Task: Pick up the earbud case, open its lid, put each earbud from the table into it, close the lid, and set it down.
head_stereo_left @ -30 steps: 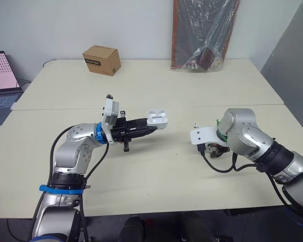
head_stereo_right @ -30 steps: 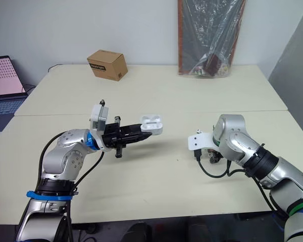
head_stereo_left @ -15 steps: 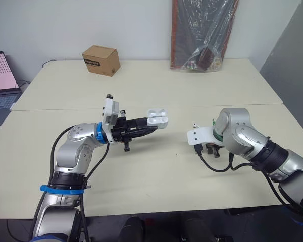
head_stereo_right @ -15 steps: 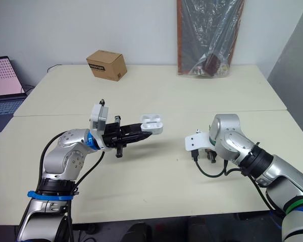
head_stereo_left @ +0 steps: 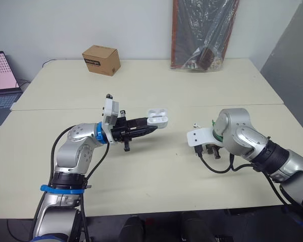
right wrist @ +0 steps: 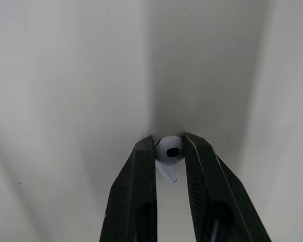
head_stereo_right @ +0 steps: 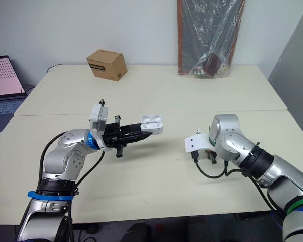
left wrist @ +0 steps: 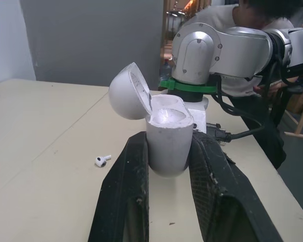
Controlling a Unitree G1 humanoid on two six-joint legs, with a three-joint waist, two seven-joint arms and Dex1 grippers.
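Bright, even room light with soft shadows.
The head views are sharp and lit from overhead, with faint shadows on the table (head_stereo_left: 156,176) under both arms. In the left wrist view the earbud case (left wrist: 166,136) is crisp and the far room soft. In the right wrist view, grey shadow bands surround the earbud (right wrist: 170,150).

The left arm reaches forward, elbow bent, its gripper (left wrist: 170,141) level with both fingers pressed against the earbud case (left wrist: 164,118) between the jaws. The right arm folds inward, wrist apparently turned down, its gripper (right wrist: 167,147) pinching an earbud (right wrist: 170,151) at the tips.
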